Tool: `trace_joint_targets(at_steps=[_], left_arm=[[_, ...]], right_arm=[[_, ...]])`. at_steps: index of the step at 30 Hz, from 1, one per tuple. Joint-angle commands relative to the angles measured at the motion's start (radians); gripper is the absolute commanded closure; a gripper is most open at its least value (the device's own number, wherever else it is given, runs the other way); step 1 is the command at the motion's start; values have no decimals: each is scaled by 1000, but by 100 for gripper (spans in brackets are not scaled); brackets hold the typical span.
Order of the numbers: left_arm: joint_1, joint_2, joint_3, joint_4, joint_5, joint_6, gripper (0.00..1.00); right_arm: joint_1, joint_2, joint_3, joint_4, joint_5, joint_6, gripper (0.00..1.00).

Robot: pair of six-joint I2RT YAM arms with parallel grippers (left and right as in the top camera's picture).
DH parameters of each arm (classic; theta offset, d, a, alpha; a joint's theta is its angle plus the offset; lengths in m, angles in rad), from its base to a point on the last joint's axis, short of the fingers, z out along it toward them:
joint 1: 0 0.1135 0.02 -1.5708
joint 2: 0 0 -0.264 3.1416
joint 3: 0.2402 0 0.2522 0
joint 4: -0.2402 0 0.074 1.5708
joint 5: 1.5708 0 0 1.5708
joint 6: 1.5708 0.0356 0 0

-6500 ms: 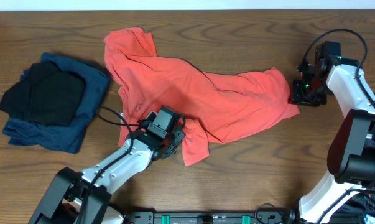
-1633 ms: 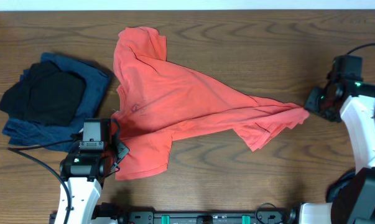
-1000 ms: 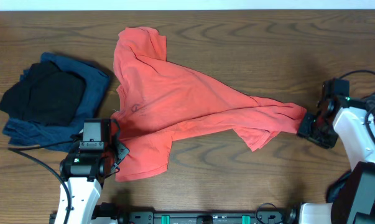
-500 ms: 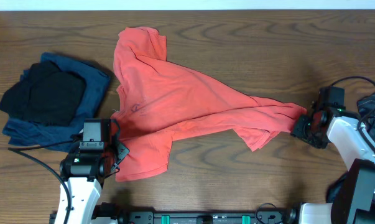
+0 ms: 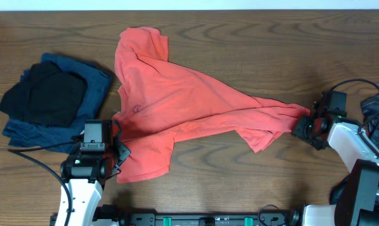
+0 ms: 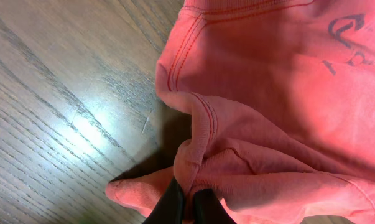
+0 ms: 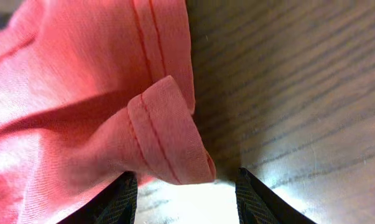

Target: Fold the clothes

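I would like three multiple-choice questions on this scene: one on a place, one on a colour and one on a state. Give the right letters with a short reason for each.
1. Where does the pile of dark clothes lie, relative to the coral-red T-shirt?
A. On top of it
B. Beside it, on the left arm's side
C. Beside it, on the right arm's side

2. What colour is the top piece of that pile?
A. Black
B. White
C. Yellow

3. In what state is the left gripper?
A. Open, holding nothing
B. Shut on the T-shirt's fabric
C. Shut on the dark pile

Answers:
1 B: the overhead view shows the pile next to the shirt, near the left arm.
2 A: a black garment lies over the navy one.
3 B: the left wrist view shows the fingers pinched together on a coral-red fold.
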Motion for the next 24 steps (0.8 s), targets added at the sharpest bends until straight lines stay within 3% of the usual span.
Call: trace_joint_targets(at_steps=[1, 24], left_arm=[[5, 0, 0, -3, -27, 17, 94], [5, 0, 0, -3, -27, 17, 94]], right_arm=[[-6, 8, -8, 21, -8, 14, 51], [27, 75, -10, 99, -6, 14, 57]])
